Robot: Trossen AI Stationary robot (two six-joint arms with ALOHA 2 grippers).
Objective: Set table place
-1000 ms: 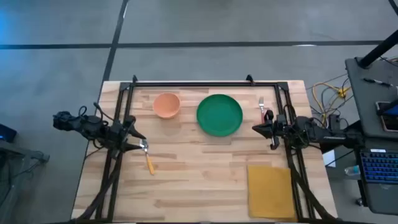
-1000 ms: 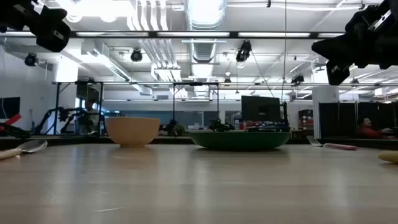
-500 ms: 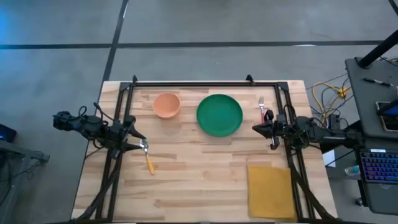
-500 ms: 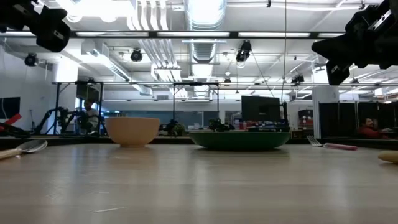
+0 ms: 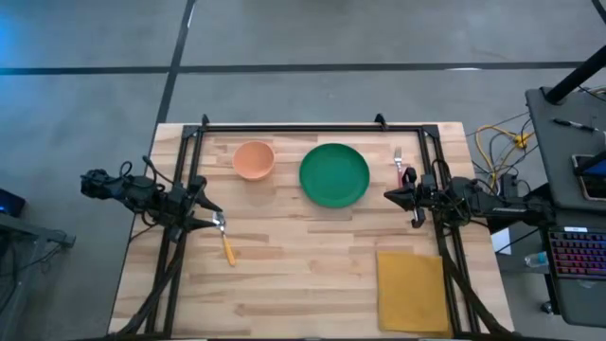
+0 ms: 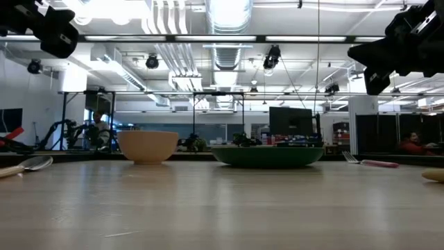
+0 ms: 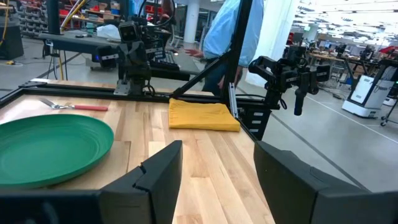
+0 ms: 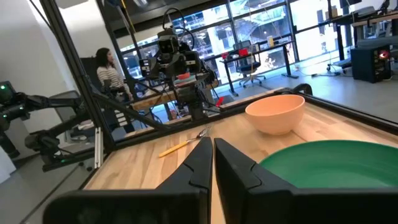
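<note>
A round green plate (image 5: 334,174) and a peach-orange bowl (image 5: 254,160) rest on the table's far half. An orange-handled spoon (image 5: 226,244) lies at the left, a red-handled fork (image 5: 400,167) right of the plate, and a mustard-yellow napkin (image 5: 411,289) at the near right. My left gripper (image 5: 214,215) hovers open above the table's left side, just beside the spoon's bowl. My right gripper (image 5: 389,197) hovers shut at the right, between plate and fork. Both hang well above the tabletop in the low view.
A black metal frame (image 5: 312,127) runs along the table's far edge and down both sides. Bare planks lie in the near middle (image 5: 303,275). People show in the room beyond the table in both wrist views.
</note>
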